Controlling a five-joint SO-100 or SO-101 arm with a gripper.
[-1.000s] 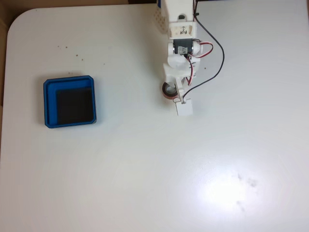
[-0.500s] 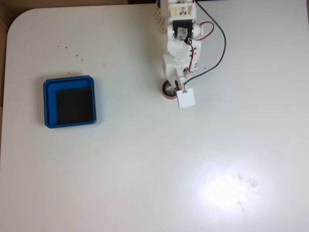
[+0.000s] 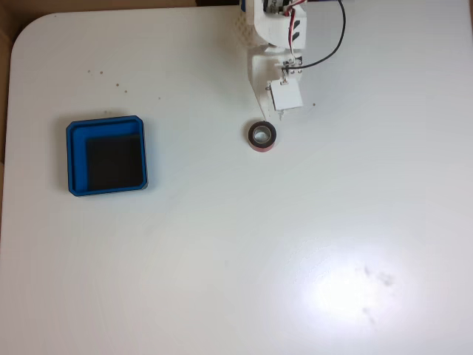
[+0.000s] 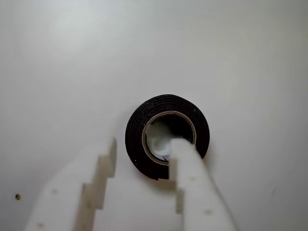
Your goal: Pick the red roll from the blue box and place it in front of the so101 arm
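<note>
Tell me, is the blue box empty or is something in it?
Empty. The fixed view shows the blue box with bare black floor; the red roll lies outside on the table.

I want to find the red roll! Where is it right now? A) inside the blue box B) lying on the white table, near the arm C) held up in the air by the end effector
B: the red roll lies flat on the white table, apart from the blue box, whose floor is bare.

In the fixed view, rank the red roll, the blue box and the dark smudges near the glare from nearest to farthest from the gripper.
From the gripper:
1. Red roll, just below it.
2. Blue box, far left.
3. Dark smudges, lower right.
</note>
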